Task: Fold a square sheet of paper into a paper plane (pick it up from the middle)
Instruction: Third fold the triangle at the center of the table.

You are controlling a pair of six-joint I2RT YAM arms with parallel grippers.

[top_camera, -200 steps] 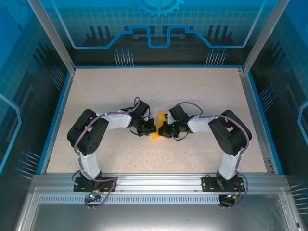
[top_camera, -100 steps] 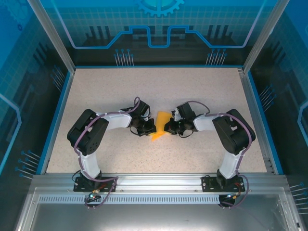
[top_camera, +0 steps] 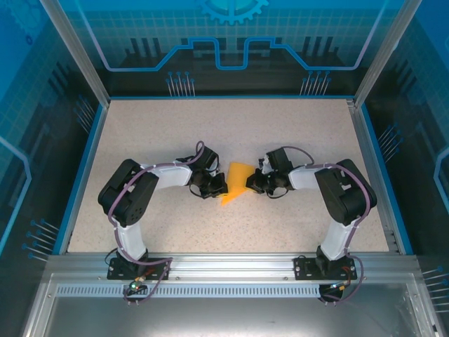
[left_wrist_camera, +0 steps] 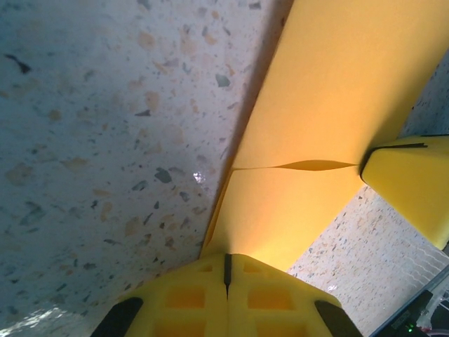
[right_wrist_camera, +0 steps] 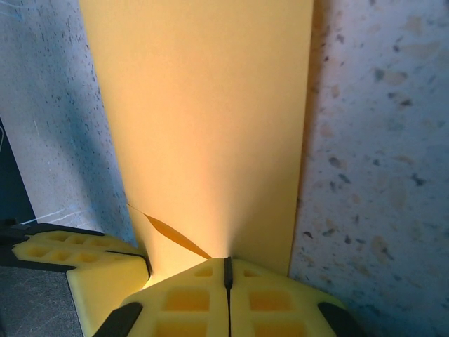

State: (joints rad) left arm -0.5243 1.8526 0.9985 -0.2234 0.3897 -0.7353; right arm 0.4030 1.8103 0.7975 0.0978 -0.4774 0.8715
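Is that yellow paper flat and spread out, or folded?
Folded: the sheet of paper shows an overlapping layer's edge gaping slightly in both wrist views, and from above it tapers to a point.

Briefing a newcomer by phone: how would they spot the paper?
Find the speckled beige table in the blue-walled cell. At its middle, between the left arm and right arm, is the folded paper. It alone is a thin orange-yellow sheet.

The folded paper (right_wrist_camera: 203,126) between my jaws is thin, smooth and matt, plain orange-yellow. The pads (left_wrist_camera: 266,295) clamped on the paper are yellow moulded plastic, matt, with recessed pockets. Under the paper the bench (left_wrist_camera: 91,140) is speckled like stone with a faint sheen, and the rail (top_camera: 231,261) well behind the paper, toward my bases, is bare brushed metal.
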